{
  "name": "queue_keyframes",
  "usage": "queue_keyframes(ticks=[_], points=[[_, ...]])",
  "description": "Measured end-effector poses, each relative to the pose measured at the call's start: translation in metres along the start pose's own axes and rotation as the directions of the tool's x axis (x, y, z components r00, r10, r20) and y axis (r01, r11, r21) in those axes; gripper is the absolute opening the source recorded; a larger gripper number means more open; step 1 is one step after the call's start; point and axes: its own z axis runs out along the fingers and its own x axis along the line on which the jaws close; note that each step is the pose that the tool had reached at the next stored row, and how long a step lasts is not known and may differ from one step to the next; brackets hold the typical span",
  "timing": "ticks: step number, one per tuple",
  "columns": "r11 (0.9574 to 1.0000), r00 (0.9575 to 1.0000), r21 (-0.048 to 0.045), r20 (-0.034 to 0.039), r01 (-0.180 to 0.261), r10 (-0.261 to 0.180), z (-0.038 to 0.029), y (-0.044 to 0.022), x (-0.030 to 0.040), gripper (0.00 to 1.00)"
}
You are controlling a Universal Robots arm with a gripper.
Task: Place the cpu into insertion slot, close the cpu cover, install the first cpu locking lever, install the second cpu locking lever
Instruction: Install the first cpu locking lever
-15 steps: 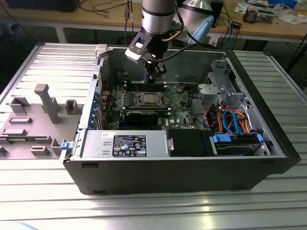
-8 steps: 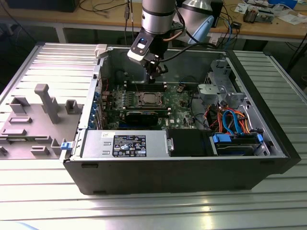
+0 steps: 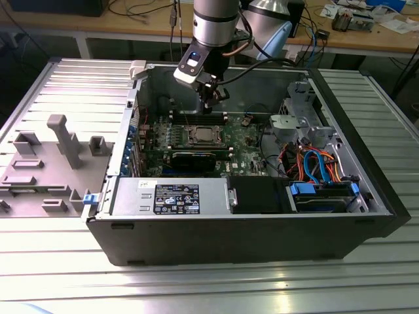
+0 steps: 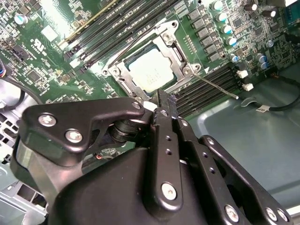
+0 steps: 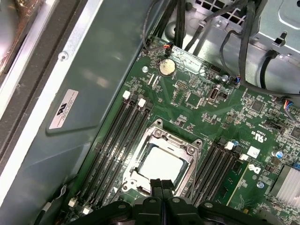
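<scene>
The cpu [image 4: 152, 70] lies flat in the insertion slot [image 4: 121, 77] on the green motherboard, its dull silver top facing up. The cpu cover [image 4: 176, 49] is down around the cpu as a metal frame. One thin locking lever [image 4: 218, 87] reaches out from a socket corner across the memory slots. Another lever [image 4: 133, 44] runs along the socket's side. My gripper [image 4: 164, 101] hovers just above the socket's edge, shut, with nothing between its fingers. In the first wrist view the cpu [image 5: 161, 164] sits right beyond the fingertips [image 5: 153, 183]. In the exterior view my gripper [image 3: 208, 108] hangs over the cpu [image 3: 205, 135].
The open computer case [image 3: 236, 229] lies on a ribbed metal table. Black memory slots [image 5: 119, 136] flank the socket on both sides. Cables and a drive cage [image 3: 314, 163] fill the exterior view's right. A power supply [image 3: 170, 196] sits along the case's near wall.
</scene>
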Motion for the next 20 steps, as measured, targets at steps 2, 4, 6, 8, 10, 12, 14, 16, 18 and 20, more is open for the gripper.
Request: queue_keyframes(ticks=[2, 4, 6, 8, 10, 12, 14, 16, 18, 20], points=[[1.0000, 1.0000, -0.0040, 0.0020, 0.000, 0.000, 0.0001, -0.0002, 0.0001, 0.11], [1.0000, 1.0000, -0.0043, 0.0022, 0.000, 0.000, 0.0000, -0.0003, 0.0001, 0.11], [1.0000, 1.0000, -0.0046, 0.0023, 0.000, 0.000, 0.0000, -0.0002, 0.0001, 0.11], [1.0000, 1.0000, -0.0074, 0.0038, 0.000, 0.000, 0.0000, -0.0003, 0.0001, 0.11], [1.0000, 1.0000, -0.0077, 0.0039, 0.000, 0.000, 0.0000, -0.0003, 0.0001, 0.11], [1.0000, 1.0000, -0.0079, 0.0040, 0.000, 0.000, 0.0000, -0.0003, 0.0001, 0.11], [1.0000, 1.0000, -0.0080, 0.0041, 0.000, 0.000, 0.0000, -0.0003, 0.0001, 0.11], [1.0000, 1.0000, -0.0082, 0.0041, 0.000, 0.000, 0.0000, -0.0003, 0.0001, 0.11], [1.0000, 1.0000, -0.0084, 0.0043, 0.000, 0.000, 0.0000, -0.0003, 0.0001, 0.11], [0.9999, 1.0000, -0.0082, 0.0042, 0.007, -0.007, 0.0000, -0.0003, 0.0001, 0.11]])
